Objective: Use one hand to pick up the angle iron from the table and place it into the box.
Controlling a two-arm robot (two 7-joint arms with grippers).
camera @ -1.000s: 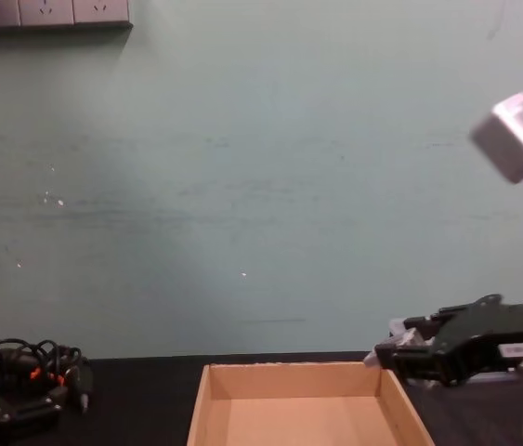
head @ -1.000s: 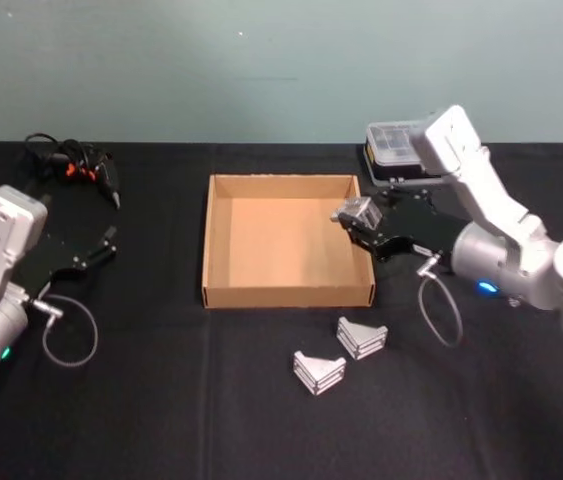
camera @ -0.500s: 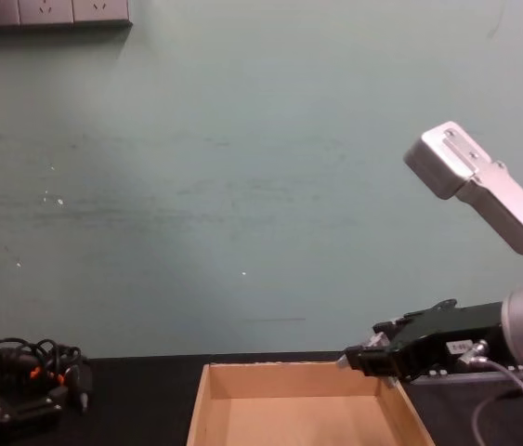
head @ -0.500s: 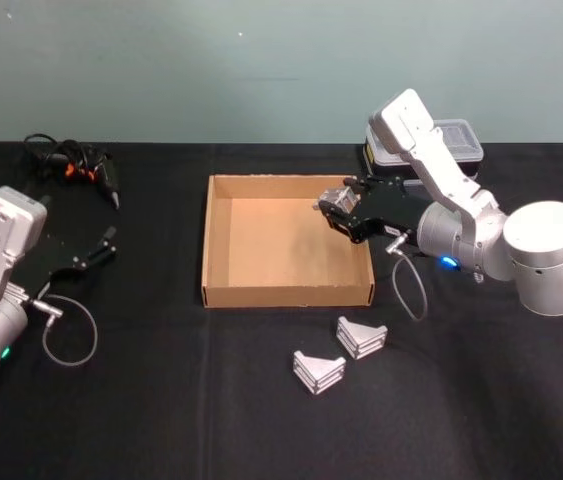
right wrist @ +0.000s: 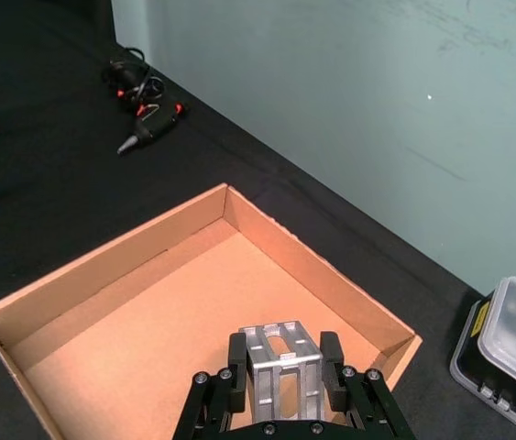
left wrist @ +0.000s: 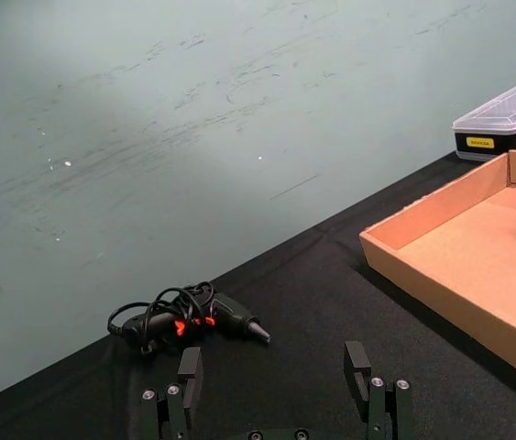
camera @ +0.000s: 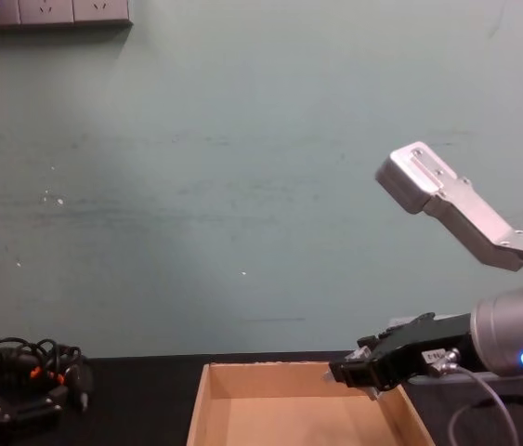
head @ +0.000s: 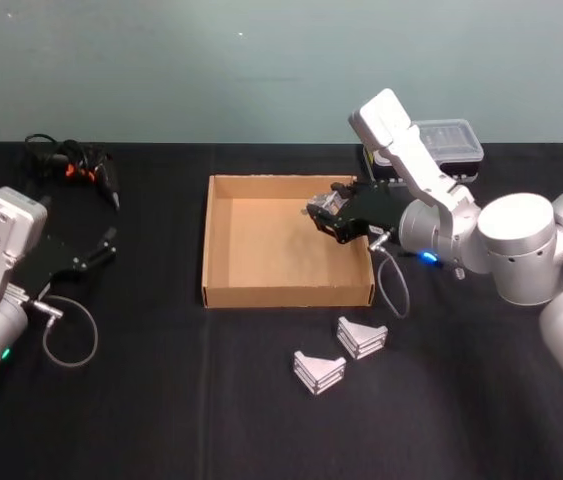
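My right gripper (head: 327, 212) hangs over the right part of the tan box (head: 223, 292), shut on a silver angle iron (right wrist: 280, 364) that shows between its fingers in the right wrist view. From the chest view the same gripper (camera: 345, 373) sits just above the box (camera: 219, 400) at its right wall. Two more angle irons (head: 361, 337) (head: 318, 371) lie on the black table (head: 161, 400) in front of the box. My left gripper (head: 109, 243) stays parked at the left, open, with nothing between its fingers (left wrist: 358, 367).
A black case with a clear lid (head: 441, 145) stands behind the right arm. A tool with coiled black cable (head: 76, 165) lies at the back left. Bare table stretches along the front.
My right gripper has carried the angle iron leftward, from the box's right wall to over its inside. The left arm has not moved.
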